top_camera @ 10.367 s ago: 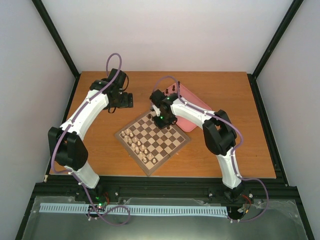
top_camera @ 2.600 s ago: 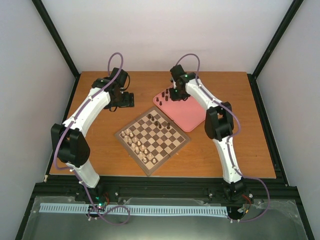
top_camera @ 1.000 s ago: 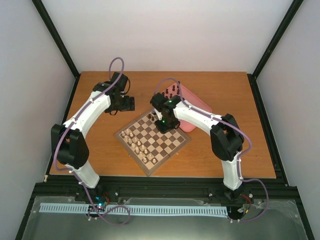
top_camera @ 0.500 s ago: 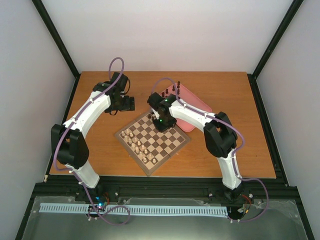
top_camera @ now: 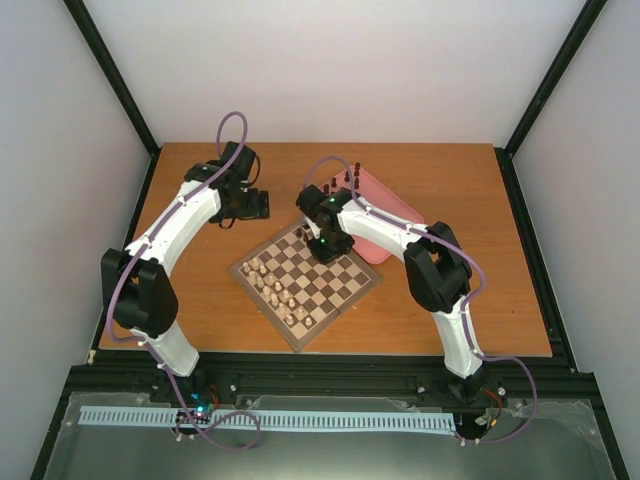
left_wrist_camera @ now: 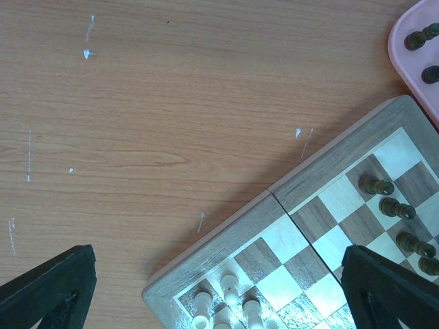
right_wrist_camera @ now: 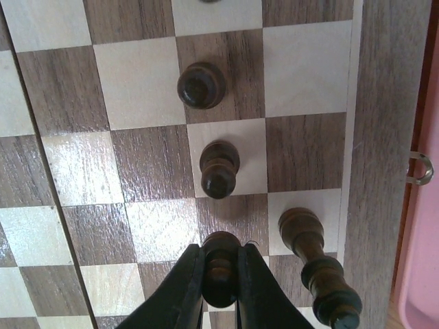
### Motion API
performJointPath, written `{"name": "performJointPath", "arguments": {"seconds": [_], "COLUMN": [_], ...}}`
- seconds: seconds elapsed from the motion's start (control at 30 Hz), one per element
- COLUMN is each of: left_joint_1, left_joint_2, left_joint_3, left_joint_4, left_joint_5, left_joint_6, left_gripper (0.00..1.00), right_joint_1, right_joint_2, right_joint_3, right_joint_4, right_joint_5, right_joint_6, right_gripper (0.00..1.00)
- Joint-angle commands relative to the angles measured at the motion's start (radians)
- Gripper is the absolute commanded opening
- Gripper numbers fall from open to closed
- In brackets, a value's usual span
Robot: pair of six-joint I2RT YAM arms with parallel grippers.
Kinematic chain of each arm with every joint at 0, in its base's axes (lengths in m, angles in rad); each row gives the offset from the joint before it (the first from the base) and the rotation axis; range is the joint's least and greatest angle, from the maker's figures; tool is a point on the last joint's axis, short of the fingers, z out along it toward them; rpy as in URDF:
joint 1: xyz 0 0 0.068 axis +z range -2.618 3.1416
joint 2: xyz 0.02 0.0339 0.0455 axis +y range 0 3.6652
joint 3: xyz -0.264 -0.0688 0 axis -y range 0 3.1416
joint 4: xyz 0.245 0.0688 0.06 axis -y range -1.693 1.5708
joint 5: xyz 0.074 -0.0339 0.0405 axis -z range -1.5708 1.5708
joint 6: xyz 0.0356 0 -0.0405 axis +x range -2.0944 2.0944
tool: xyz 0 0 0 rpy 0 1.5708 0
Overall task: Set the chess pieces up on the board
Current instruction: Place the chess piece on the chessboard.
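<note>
The board (top_camera: 305, 275) lies mid-table, turned diagonally. My right gripper (right_wrist_camera: 220, 284) is shut on a dark brown chess piece (right_wrist_camera: 220, 264) and holds it just above a square near the board's far edge (top_camera: 327, 243). At least four more dark pieces stand on the board: pawns (right_wrist_camera: 202, 85) (right_wrist_camera: 219, 169) and a taller one (right_wrist_camera: 317, 264) by the border. More dark pieces (top_camera: 345, 181) stand on the pink tray. My left gripper (top_camera: 256, 205) is open and empty over bare table beyond the board's left corner; its fingers (left_wrist_camera: 48, 288) frame the view's lower corners.
The pink tray (top_camera: 385, 215) lies against the board's far right side, its edge also showing in the left wrist view (left_wrist_camera: 411, 62). Pale cream chessmen (top_camera: 272, 286) stand along the board's near left side. Black frame posts and white walls enclose the table.
Over ten seconds my right gripper went from the board to the pink tray and came back over the board's far edge with a dark piece. In the last half second, almost nothing moved.
</note>
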Motion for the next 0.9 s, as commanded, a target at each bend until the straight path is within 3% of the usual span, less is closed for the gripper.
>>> {"name": "performJointPath", "arguments": {"seconds": [0.0, 0.87], "left_joint_1": [0.009, 0.009], "left_joint_2": [0.007, 0.012], "left_joint_3": [0.045, 0.047], "left_joint_4": [-0.014, -0.02], "left_joint_5": [-0.012, -0.019], "left_joint_6": [-0.002, 0.001], "left_gripper": [1.0, 1.0], "right_joint_1": [-0.009, -0.013], "right_joint_2": [0.033, 0.048], "right_joint_3": [0.031, 0.033], "right_joint_4": [-0.007, -0.021], "right_joint_5": [-0.007, 0.007], "right_joint_6": [-0.016, -0.008], "right_gripper": [0.04, 0.1]}}
